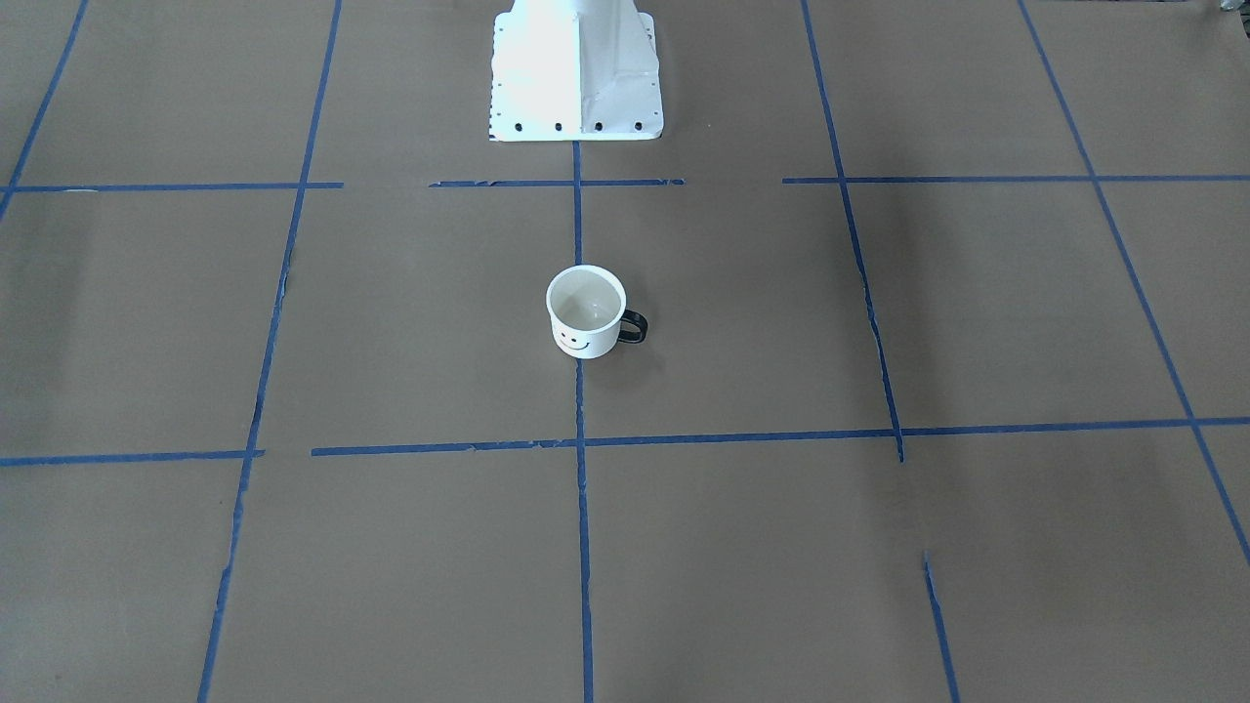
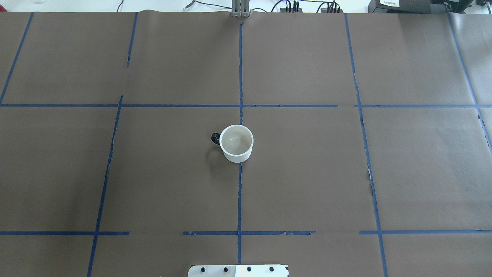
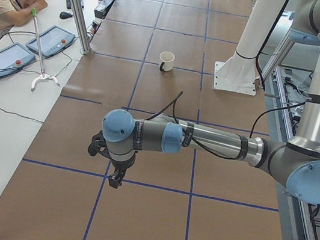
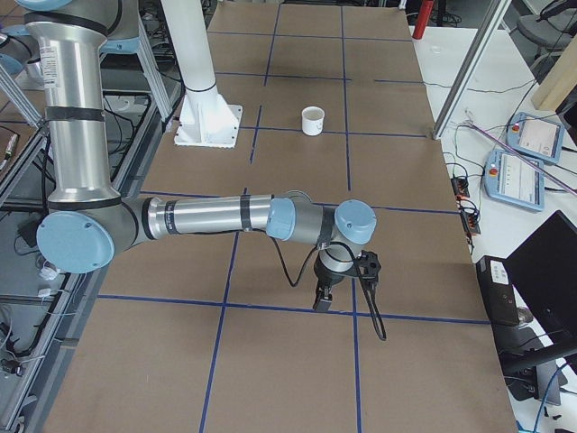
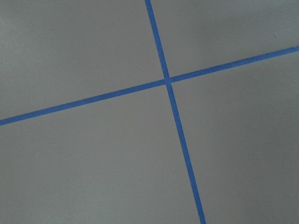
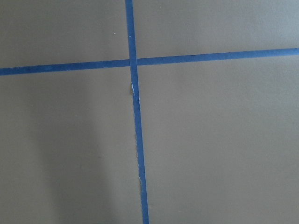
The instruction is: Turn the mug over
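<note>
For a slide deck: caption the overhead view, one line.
White mug stands upright on the centre tape line of the table, handle toward the robot's left.

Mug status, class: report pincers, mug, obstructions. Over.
Left pincer and right pincer hover far from mug; open or shut unclear. Mug upright, mouth up, handle toward robot's left. Nothing visible blocking it.

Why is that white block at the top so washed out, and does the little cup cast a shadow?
Front-facing view: the white base is overexposed, detail lost to glare; the mug throws only a faint, soft shadow toward its handle side. Overhead view: same soft shadow. Right wrist view: a dim shadow band darkens the paper left of the tape.
</note>
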Controlling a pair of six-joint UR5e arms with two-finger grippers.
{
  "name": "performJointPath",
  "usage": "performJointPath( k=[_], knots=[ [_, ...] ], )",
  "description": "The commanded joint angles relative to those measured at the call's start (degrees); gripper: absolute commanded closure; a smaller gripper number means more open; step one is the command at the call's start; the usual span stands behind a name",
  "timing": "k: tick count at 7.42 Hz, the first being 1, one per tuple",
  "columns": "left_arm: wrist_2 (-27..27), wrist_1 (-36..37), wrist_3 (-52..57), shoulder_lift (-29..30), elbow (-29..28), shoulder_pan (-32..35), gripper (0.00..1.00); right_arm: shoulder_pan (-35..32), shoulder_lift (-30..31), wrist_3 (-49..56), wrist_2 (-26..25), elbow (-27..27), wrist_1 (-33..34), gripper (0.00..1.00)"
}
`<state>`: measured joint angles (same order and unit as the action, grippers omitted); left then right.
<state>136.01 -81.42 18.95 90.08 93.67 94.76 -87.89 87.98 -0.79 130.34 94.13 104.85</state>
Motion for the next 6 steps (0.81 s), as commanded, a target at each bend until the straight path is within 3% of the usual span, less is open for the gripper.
performJointPath(
  k=[1, 6],
  knots=[
    [0.1, -0.9, -2.2, -0.2, -0.6, 0.0, 0.00, 0.0, 0.0, 0.0, 0.0, 0.0, 0.0, 0.00],
    [-0.2, -3.4, -6.6, 0.0, -0.1, -0.1, 0.00, 0.0, 0.0, 0.0, 0.0, 0.0, 0.0, 0.00]
  ],
)
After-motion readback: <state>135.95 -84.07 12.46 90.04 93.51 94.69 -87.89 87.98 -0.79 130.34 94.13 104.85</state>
